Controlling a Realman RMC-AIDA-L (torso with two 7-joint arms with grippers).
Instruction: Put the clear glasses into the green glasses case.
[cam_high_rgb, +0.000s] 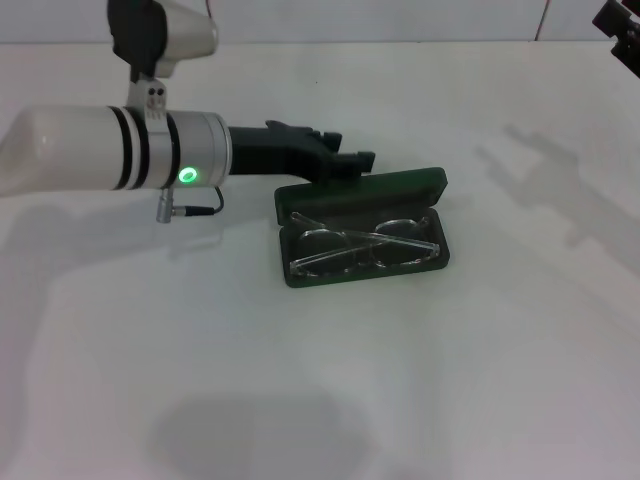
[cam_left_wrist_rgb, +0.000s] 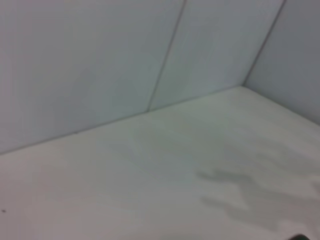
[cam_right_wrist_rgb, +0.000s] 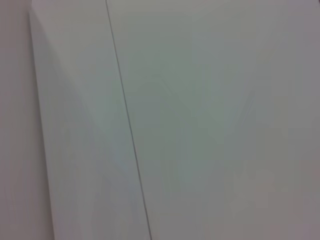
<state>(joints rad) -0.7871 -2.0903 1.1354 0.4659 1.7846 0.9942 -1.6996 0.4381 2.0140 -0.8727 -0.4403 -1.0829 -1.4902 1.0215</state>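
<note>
The green glasses case (cam_high_rgb: 432, 182) lies open in the middle of the white table in the head view, its lid raised at the back. The clear glasses (cam_high_rgb: 362, 245) rest folded inside its lower half. My left gripper (cam_high_rgb: 350, 160) reaches in from the left, just behind the case's lid at its left end; its dark fingers (cam_high_rgb: 345, 156) point right, and nothing shows between them. My right gripper (cam_high_rgb: 622, 32) is only a dark piece at the top right corner, far from the case. Both wrist views show only wall panels and bare table.
The white table (cam_high_rgb: 330, 400) ends at a tiled wall (cam_high_rgb: 380, 20) along the back. Shadows of the arms fall right of the case and near the front edge.
</note>
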